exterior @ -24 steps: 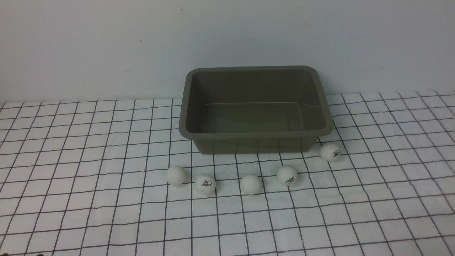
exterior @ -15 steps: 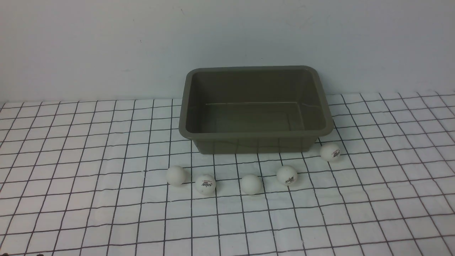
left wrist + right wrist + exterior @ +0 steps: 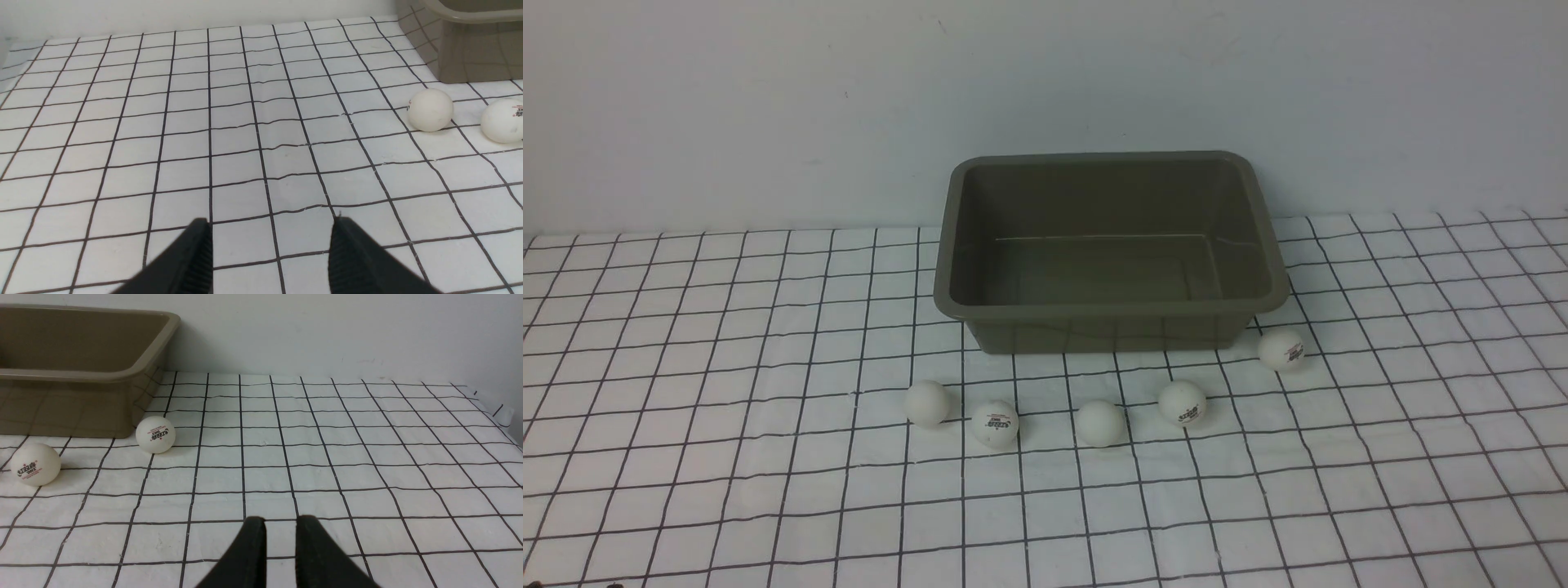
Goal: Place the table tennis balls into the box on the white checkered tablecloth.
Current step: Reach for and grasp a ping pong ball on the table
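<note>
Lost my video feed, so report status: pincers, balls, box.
Left pincer open, empty; right pincer shut, empty. Five table tennis balls on the white checkered tablecloth, all outside the box. Nothing seen blocking.

My left wrist view crops the olive-brown plastic tub (image 3: pixel 470 53) and the small white printed ball (image 3: pixel 504 120) at its seven o'clock.

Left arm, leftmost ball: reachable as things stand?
Probably yes. The left gripper is open and empty; only tablecloth lies between it and the leftmost ball; the neighbouring ball sits apart from it, and the box stands farther back, off the path.
</note>
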Motion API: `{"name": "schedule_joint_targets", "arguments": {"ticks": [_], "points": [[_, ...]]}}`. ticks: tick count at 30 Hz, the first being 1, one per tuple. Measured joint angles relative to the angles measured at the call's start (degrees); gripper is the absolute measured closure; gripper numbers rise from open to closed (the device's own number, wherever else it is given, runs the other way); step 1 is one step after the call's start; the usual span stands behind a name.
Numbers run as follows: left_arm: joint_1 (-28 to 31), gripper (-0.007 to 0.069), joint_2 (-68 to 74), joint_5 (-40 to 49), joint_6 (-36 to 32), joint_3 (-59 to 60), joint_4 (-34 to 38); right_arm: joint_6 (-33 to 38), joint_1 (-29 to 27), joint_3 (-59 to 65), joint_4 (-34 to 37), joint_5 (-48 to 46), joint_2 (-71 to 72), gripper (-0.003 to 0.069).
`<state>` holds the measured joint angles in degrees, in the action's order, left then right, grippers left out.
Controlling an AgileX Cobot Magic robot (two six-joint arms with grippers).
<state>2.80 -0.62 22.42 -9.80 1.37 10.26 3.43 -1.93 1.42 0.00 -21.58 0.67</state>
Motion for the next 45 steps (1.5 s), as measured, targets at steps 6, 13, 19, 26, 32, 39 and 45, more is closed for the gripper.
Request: {"name": "schedule_joint_targets", "arguments": {"ticks": [6,13,19,26,32,39,45], "points": [[0.0,0.0272,0.0,0.0,0.0,0.0,0.0,0.0,0.0,0.0,0.0,0.0,0.0,0.0561],[0.0,0.0272,0.0,0.0,0.0,0.0,0.0,0.0,0.0,0.0,0.0,0.0,0.0,0.0561],[0.0,0.0272,0.0,0.0,0.0,0.0,0.0,0.0,0.0,0.0,0.0,0.0,0.0,0.0561],[0.0,0.0272,0.0,0.0,0.0,0.0,0.0,-1.0,0.0,0.0,0.0,0.8,0.0,0.0561],[0.0,0.0272,0.0,0.0,0.0,0.0,0.0,-2.1,0.0,-5.4,1.1,0.8,0.0,0.0561],[0.0,0.0272,0.0,0.0,0.0,0.0,0.0,-2.1,0.0,-18.9,1.7,-7.0,-0.3,0.0561],[0.0,0.0272,0.0,0.0,0.0,0.0,0.0,-2.1,0.0,-31.8,4.3,-23.3,-3.3,0.0561]]}}
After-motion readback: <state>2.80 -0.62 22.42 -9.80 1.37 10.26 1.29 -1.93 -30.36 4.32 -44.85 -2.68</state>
